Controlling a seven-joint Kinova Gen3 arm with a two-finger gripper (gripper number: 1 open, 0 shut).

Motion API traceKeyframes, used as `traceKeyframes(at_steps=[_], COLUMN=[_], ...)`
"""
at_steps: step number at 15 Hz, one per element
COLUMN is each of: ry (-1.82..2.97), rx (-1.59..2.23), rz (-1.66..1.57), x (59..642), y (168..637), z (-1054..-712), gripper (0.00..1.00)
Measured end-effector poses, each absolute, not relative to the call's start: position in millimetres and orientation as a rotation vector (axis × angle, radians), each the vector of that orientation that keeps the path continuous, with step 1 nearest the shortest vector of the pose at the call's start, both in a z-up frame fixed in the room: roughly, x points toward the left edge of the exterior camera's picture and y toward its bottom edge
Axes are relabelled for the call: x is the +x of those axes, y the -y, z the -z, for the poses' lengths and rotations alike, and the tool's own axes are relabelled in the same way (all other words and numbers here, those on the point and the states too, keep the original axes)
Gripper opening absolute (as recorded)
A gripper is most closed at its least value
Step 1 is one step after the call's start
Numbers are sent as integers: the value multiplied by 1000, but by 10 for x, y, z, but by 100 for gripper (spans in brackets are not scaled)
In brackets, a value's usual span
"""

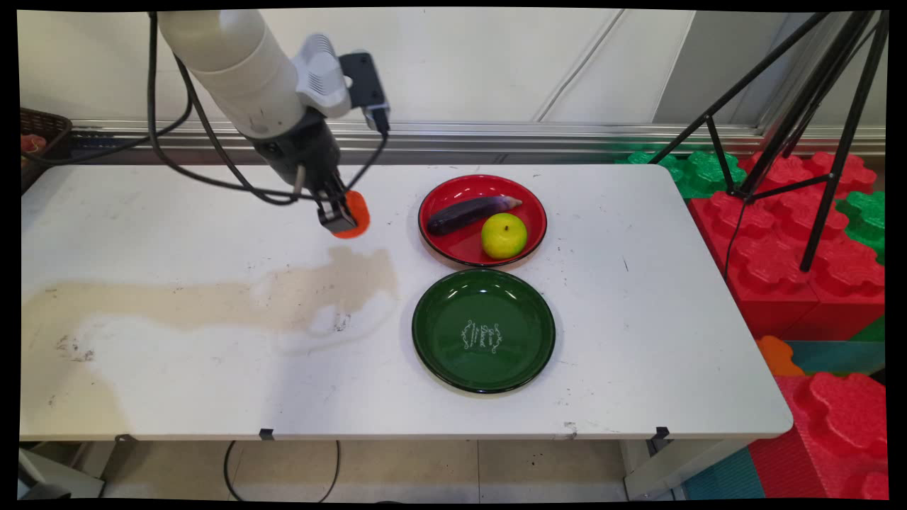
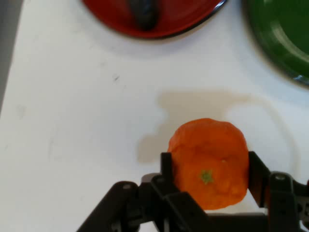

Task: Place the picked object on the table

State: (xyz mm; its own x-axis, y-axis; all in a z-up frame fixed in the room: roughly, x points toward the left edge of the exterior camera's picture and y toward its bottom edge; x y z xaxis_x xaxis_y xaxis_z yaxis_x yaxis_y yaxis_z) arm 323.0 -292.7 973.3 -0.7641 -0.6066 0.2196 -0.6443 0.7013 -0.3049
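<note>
The gripper (image 1: pixel 339 216) clamps a dimpled round orange (image 2: pixel 208 163) above the table (image 1: pixel 177 368), left of a glossy red plate (image 1: pixel 453 248) holding a smooth eggplant (image 1: pixel 464 214) and lime (image 1: pixel 504 235); a green plate (image 1: pixel 439 347) lies nearer.

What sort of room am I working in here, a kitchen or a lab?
Most likely a lab or test space, not a kitchen: a scuffed white table against a plain wall, a black camera tripod beside it, and big red and green foam interlocking blocks on the floor.

Bright even light, soft arm shadow, hand view blurred
</note>
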Motion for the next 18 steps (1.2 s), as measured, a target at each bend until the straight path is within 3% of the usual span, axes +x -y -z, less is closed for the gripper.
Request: traceKeyframes(at_steps=[7, 18], ry=[2761, 2766], rx=[1190, 1179], rz=[-643, -567], x=[3726, 4037], y=[3444, 4148], z=[-9542, -8871], gripper=[0, 0])
